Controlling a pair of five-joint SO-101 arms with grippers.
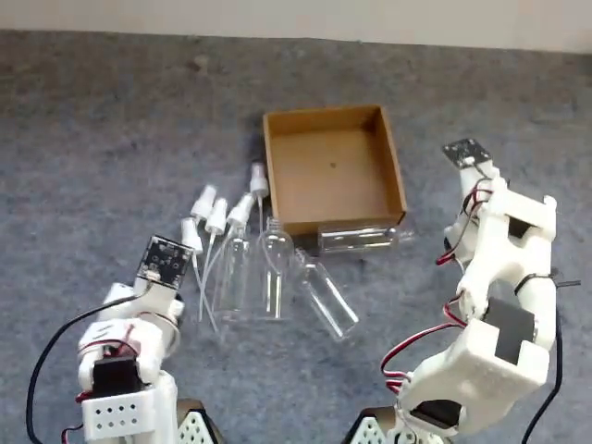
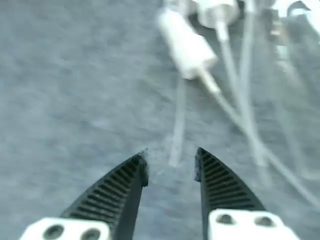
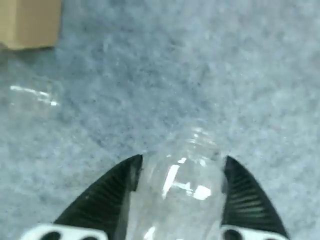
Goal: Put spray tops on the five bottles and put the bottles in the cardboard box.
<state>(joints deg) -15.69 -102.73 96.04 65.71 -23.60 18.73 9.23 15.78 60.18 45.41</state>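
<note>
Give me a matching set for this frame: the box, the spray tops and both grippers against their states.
1 cardboard box
2 spray tops
3 left gripper
4 right gripper

A gripping a clear bottle
B empty
C open over the carpet
D loose beside the bottles

Pairs: 1-B, 2-D, 3-C, 4-A

No text, label, brand, number or sign could be read in any of the views
</note>
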